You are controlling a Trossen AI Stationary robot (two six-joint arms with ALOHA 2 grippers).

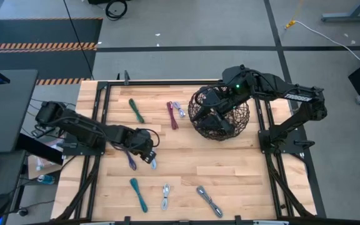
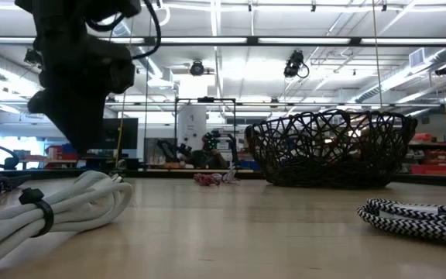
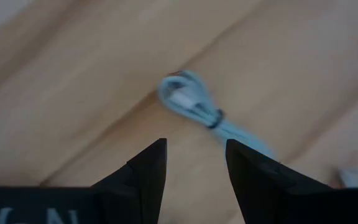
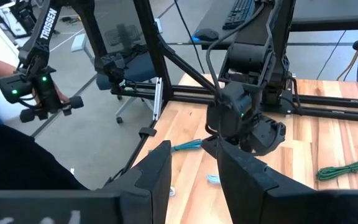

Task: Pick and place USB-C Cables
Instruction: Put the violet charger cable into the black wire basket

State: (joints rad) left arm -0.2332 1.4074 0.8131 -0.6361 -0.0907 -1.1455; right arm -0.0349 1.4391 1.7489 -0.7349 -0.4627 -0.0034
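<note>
Left gripper is being held low over the bench, jaws parted and nothing between them; just ahead of its fingertips a pale grey-blue cable is lying flat on the wood, coiled and cinched by a dark tie. Such a bundle is judged to be light, soft and springy, likely to slide on the smooth boards if nudged; the tied waist, where the strands are packed firmest, is being suggested as the place to pinch, with the jaws set across the coil and not along it. In the high view the left arm is being reached in from the bench's left edge, wrist pitched down, with a purple cable beside it. Other bundles are lying well apart: a green cable, a maroon cable, a teal cable. Right gripper is being kept above the wire basket, jaws apart and empty, arm folded in from the right.
</note>
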